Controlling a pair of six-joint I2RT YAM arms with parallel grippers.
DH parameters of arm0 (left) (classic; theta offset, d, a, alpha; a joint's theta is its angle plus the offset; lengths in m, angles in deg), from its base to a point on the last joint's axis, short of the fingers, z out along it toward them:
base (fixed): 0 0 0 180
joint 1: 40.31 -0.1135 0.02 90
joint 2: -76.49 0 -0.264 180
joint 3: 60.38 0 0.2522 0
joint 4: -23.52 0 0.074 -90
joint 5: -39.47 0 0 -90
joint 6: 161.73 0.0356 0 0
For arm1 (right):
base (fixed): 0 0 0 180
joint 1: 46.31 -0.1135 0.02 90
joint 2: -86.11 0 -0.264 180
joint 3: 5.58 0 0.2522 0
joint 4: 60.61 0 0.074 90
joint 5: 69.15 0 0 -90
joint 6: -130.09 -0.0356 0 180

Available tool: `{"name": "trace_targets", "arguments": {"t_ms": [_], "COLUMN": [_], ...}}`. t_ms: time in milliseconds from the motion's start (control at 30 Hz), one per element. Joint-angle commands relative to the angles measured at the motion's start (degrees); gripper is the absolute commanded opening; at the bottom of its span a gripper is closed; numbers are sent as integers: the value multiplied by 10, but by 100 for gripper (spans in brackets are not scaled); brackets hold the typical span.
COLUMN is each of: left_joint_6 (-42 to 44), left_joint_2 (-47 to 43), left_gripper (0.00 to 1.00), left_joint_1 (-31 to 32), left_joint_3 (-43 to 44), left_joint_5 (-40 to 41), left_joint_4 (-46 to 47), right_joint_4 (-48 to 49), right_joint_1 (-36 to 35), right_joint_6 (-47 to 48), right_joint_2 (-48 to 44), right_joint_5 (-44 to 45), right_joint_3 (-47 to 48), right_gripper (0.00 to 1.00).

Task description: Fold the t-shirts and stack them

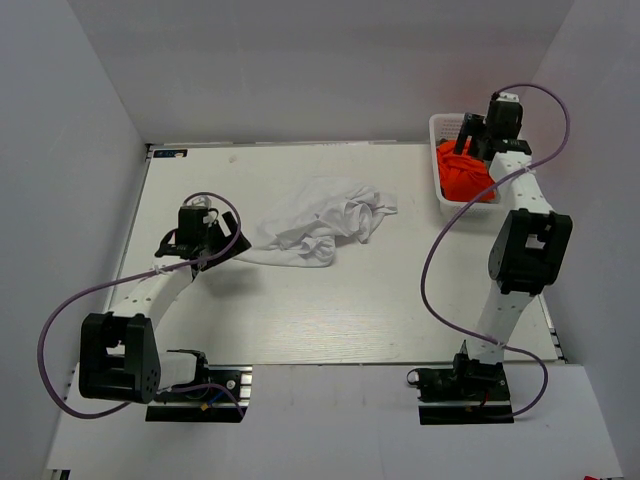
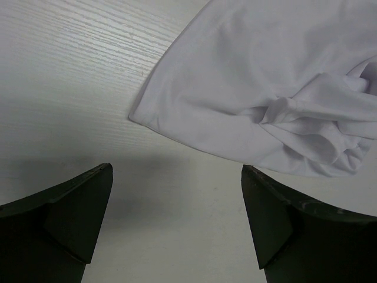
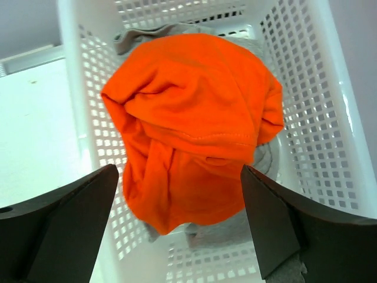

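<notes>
Your left claw (image 2: 177,171) is spread wide and holds nothing, low over the surface (image 2: 70,76). The white t-shirt (image 2: 253,88) lies crumpled on the surface just ahead of it and to its right. The hem corner is the part nearest the claw, and it isn't touching. Your right claw (image 3: 179,171) is wide too, with nothing gripped, above the white mesh basket (image 3: 333,147). The orange t-shirt (image 3: 194,118) sits bunched in the basket directly under that claw, on top of some grey cloth (image 3: 266,158).

Left arm (image 1: 150,290) bent low, left fingers (image 2: 65,218) spread wide, right arm (image 1: 505,310) stretched forward, right fingers (image 3: 65,224) apart
</notes>
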Motion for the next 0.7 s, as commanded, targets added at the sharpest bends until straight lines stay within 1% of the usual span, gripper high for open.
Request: {"name": "trace_targets", "arguments": {"t_ms": [0, 67, 133, 167, 200, 233, 267, 333, 367, 433, 467, 500, 533, 567, 667], "left_joint_6": [1, -12, -21, -28, -33, -41, -41, -48, -48, -48, -53, -60, -60, -66, -72], "left_joint_2": [-3, -10, -18, -25, -25, -30, -30, -30, -30, -13, -8, -1, 13, 19, 53], "left_gripper": [100, 100, 100, 100, 100, 100, 100, 100, 100, 100, 100, 100, 100, 100, 100], "left_joint_1": [2, 2, 2, 2, 2, 2, 2, 2, 2, 2, 2, 2, 2, 2, 2], "left_joint_3": [24, 24, 8, 3, -9, -14, -19, -32, -32, -32, -32, -32, -32, -38, -38], "left_joint_5": [2, 2, 8, 8, 14, 14, 14, 7, 7, -2, -11, -11, -11, -11, -4], "left_joint_4": [-16, -16, -16, -16, -16, -16, -10, -3, -3, -3, 7, 13, 25, 34, 52], "right_joint_4": [-7, -10, -19, -29, -79, -91, -110, -113, -122, -128, -116, -107, -83, -71, -48], "right_joint_1": [-5, -13, -30, -35, -43, -83, -98, -163, -181, -243, -254, -277, -298, -308, -353], "right_joint_6": [-10, 1, 7, 6, 4, 5, 12, 22, 19, 5, -4, -15, -25, -29, -50], "right_joint_2": [-63, -79, -112, -120, -123, -128, -134, -151, -153, -171, -178, -186, -214, -223, -259], "right_joint_5": [-30, -61, -137, -156, -191, -202, -205, -204, -196, -160, -159, -165, -164, -162, -147], "right_joint_3": [35, 16, 5, 11, 19, 26, 20, -3, -19, -43, -58, -120, -142, -181, -253], "right_gripper": [90, 90, 90, 90, 90, 90, 90, 90, 90, 90, 90, 90, 90, 90, 90]}}
